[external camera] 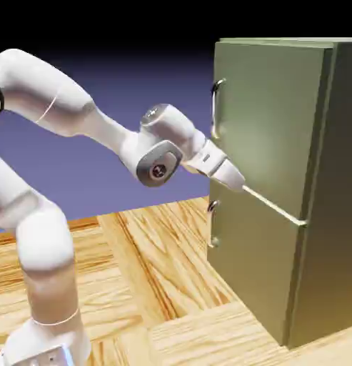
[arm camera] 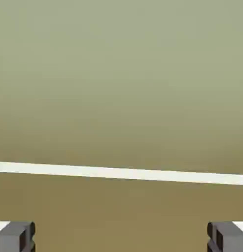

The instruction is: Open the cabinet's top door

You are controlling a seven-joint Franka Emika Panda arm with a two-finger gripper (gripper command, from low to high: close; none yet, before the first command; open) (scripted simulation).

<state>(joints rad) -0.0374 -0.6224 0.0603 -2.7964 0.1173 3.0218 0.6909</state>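
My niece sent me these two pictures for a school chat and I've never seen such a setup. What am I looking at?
This is a computer simulation of a white robot arm ending in a two-finger gripper. One picture looks on from outside: the arm reaches toward a green cabinet with two front doors, each with a silver handle, on a wood-patterned surface. The other comes from the robot's hand, facing the doors up close; a pale line crosses it, the gap between them. The fingertips stand wide apart, holding nothing. Both doors look closed.
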